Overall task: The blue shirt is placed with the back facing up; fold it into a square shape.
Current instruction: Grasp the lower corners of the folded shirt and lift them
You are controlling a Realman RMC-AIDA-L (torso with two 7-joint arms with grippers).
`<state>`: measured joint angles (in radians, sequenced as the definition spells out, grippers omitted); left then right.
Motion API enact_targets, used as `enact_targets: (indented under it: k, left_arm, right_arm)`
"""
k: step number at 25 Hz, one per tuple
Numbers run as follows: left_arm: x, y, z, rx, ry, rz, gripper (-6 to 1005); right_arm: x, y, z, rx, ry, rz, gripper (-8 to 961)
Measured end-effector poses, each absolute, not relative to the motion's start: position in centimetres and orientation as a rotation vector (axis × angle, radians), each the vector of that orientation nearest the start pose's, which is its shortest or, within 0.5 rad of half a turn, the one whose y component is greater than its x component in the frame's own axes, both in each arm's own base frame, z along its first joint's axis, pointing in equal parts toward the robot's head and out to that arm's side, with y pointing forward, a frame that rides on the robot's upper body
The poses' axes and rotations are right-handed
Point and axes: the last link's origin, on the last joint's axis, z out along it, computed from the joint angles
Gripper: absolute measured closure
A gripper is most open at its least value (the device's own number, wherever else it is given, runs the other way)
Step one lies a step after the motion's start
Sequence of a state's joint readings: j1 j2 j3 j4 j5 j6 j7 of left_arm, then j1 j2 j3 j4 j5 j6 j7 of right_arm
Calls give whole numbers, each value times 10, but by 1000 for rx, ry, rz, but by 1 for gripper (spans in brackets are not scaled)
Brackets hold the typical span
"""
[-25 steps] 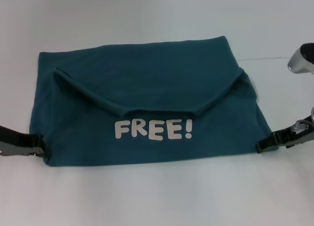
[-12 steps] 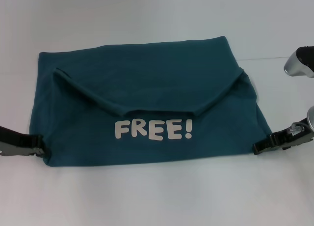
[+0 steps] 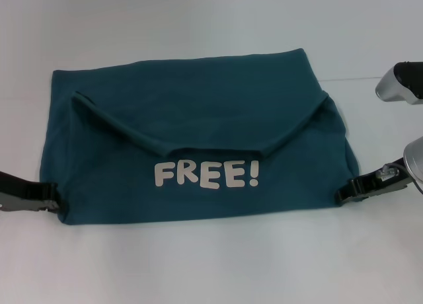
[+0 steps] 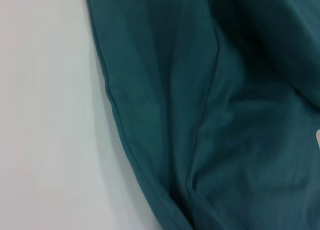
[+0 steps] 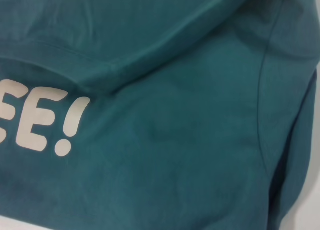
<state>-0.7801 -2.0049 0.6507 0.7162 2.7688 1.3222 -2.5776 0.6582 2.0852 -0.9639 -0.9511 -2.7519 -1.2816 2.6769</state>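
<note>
A plain white table (image 3: 211,26) fills the whole background, evenly lit, with soft shadows.

**Open table all round the folded cloth**

The white table (image 3: 198,264) lies bare on every side of the blue shirt (image 3: 198,125), with a wide strip along the near edge and a wider one beyond the far edge. The shirt is the only thing lying on it, a low folded bundle with a raised flap across its middle. The left gripper (image 3: 47,197) sits at the near left corner and the right gripper (image 3: 345,191) at the near right corner, each low at the cloth's edge, the left already shut on the cloth and the right closing on it.
</note>
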Motion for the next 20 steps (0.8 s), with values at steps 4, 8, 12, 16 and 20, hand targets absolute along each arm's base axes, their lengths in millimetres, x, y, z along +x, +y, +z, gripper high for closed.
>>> enact_targets:
  k: [4,8,12,16,20]
  left_arm:
    - [-291,397,37,-2081,-1702,112,982]
    - [-291,397,36,-2088,-1696,112,983]
    - [-291,393,37,-2124,-1693,100,983]
    - [-292,385,41,-2151,-1734,128,983]
    - [-294,367,45,-2196,-1804,198,982]
  right_arm:
    - [277,388,18,-2100,1499,-251,444]
    - [275,389,20,-2111,1487,-237,671]
    - [271,387,22,-2163,1477,-247,779]
    - [264,379,23,-2255,1455,-313,802]
    - [257,364,24,-2382,1450,-390,825]
